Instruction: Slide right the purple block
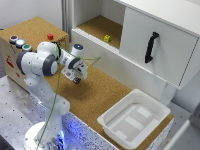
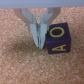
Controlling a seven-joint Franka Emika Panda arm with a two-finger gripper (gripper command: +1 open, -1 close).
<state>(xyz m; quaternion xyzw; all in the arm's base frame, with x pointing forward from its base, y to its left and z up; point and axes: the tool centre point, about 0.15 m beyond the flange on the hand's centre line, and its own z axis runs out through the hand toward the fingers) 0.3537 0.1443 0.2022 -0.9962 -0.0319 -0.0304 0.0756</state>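
I count one purple block on the cork tabletop, yellow letters on two faces. My gripper sits just beside the block, its two fingers pressed together and holding nothing. One white bin, one yellow cube.

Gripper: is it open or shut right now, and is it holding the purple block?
Shut, not holding. In the wrist view the gripper has its fingertips pressed together beside the purple block, which sits flat on the cork surface.
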